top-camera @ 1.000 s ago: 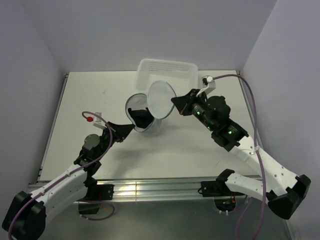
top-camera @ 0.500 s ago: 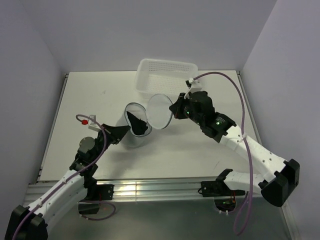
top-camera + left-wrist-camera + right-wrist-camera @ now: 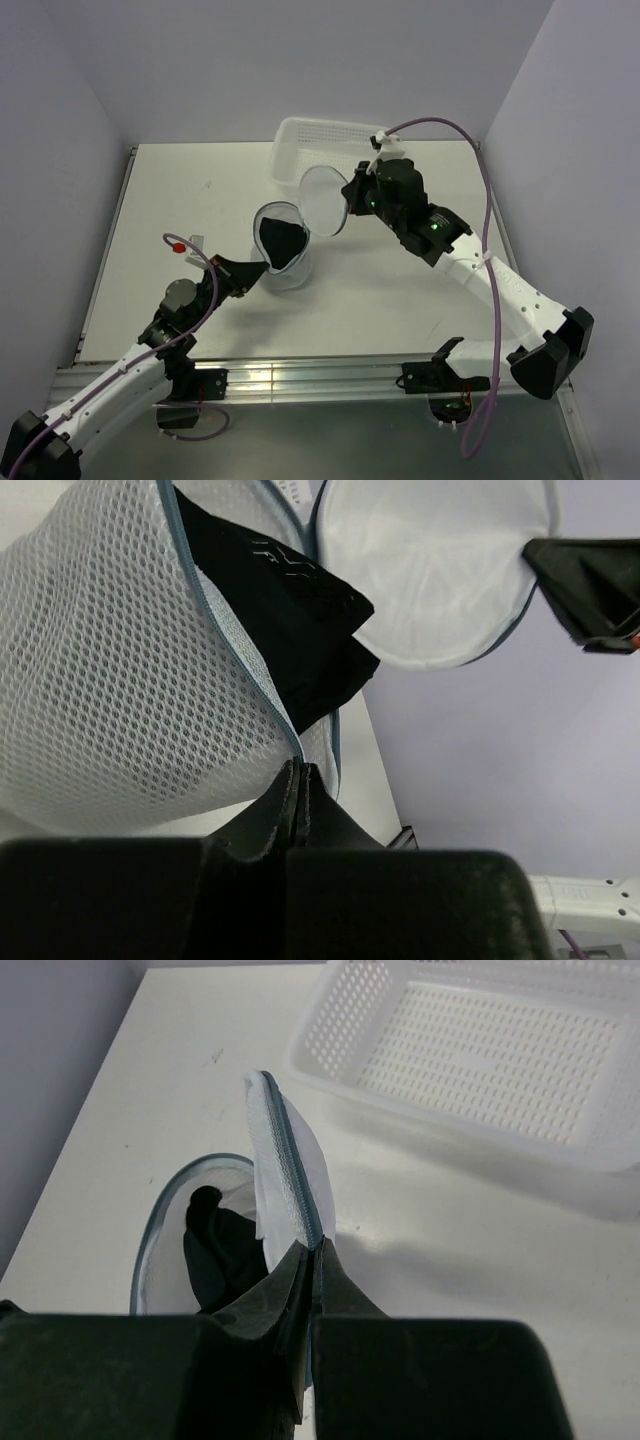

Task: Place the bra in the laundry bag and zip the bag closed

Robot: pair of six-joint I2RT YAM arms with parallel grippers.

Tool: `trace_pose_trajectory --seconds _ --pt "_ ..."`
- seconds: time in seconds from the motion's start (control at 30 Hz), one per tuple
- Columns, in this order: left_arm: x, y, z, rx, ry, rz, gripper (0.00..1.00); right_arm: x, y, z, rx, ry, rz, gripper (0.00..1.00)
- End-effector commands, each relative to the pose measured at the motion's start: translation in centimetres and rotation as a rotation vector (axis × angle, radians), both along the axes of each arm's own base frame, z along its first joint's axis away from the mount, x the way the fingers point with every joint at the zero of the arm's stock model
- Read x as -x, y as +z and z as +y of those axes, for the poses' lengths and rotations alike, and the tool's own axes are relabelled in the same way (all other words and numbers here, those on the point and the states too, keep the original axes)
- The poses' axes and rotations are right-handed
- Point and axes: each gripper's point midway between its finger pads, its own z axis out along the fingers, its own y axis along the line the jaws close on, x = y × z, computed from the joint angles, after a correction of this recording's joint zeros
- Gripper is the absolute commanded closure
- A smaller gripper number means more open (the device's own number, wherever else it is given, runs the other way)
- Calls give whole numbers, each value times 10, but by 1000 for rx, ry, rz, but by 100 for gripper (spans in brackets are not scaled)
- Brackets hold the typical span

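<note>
1. done: the bra (image 3: pixel 281 240) sits inside the lower half of the laundry bag (image 3: pixel 290 272), with one black edge poking above the rim.
2. left to do: the lid half (image 3: pixel 322 200) stands open and unzipped; folding it over and zipping both remain, i judge.
3. the left gripper (image 3: pixel 263 268) is pinched closed on the lower rim; the right gripper (image 3: pixel 347 199) is pinched closed on the lid's zipper edge.
4. writing: a faint pale mark on the bra in the left wrist view, perhaps a label, unreadable; none on the perforated basket (image 3: pixel 300 140).

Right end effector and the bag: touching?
Touching. The right wrist view shows the right end effector pinched shut on the zipper rim of the raised half of the bag.
</note>
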Motion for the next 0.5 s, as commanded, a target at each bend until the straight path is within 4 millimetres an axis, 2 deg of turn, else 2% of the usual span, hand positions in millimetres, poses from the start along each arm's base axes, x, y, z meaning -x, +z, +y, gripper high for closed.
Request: trace_pose_trajectory --seconds 0.0,0.03,0.07,0.1,0.17,0.23,0.27,0.3,0.33,0.37,0.4,0.43,0.47 --pt "0 28 -2 -25 5 -94 100 -9 31 -5 19 -28 -86 100" --pt "-3 22 -1 -19 29 -73 100 -18 4 -3 87 -39 -31 100" --pt "-1 8 -3 -16 13 -49 100 -22 -9 -3 129 -44 -4 100" --pt "1 4 -7 3 0 -41 100 -29 -22 1 169 -54 26 100" --pt "8 3 -21 36 -55 -20 100 -29 -16 8 177 -35 13 100" --pt "14 17 -35 43 -104 -51 100 -22 14 23 137 -2 -54 100" --pt "11 21 -35 39 -83 -62 100 -20 28 30 119 14 -71 100" --pt "10 21 -36 33 -74 -63 100 -14 30 39 120 42 -70 100" --pt "7 13 -36 14 -65 -50 100 4 26 59 144 112 -62 100" --pt "4 11 -35 17 -46 -51 100 11 18 65 177 129 -59 100" --pt "3 6 -36 16 -46 -41 100 16 10 69 209 131 -59 100" --pt "4 -13 -39 6 -58 5 100 16 4 67 236 110 -59 100" --pt "7 -3 -46 48 -92 -29 100 13 -4 63 257 100 -52 100"
